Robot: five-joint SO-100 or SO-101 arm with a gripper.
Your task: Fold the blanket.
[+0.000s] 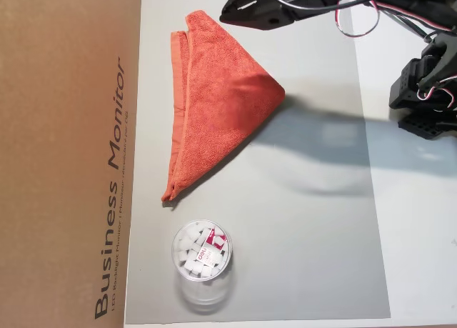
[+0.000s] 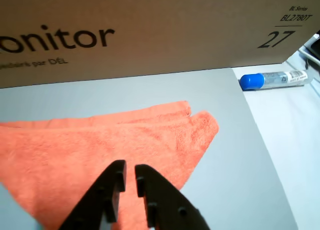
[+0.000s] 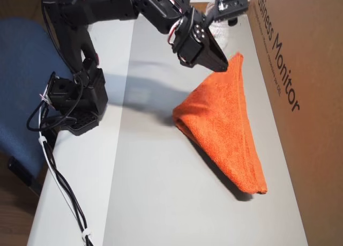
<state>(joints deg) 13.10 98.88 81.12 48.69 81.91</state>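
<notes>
While the blanket point(image 1: 221, 103) lies folded into a triangle on the grey surface point(image 1: 314, 235) beside the cardboard box point(image 1: 64, 156), the gripper point(image 2: 129, 176) hovers above it, fingers nearly together and empty; soft, light terry, best pinched at a corner.

An overhead view looks straight down on the grey mat point(image 1: 307, 221), cardboard box point(image 1: 64, 156) filling frame left, arm entering upper right. In another overhead view the camera sits at the opposite end, tilted, so the box point(image 3: 305, 96) runs down frame right and the arm base is at left (roughly a half-turn between them). Both share the mat point(image 3: 161, 192) and blanket point(image 1: 218, 99) point(image 3: 228, 128). Wrist view rides low and close behind the end effector point(image 2: 129, 176), facing the box point(image 2: 150, 29) across the blanket point(image 2: 75, 150).
</notes>
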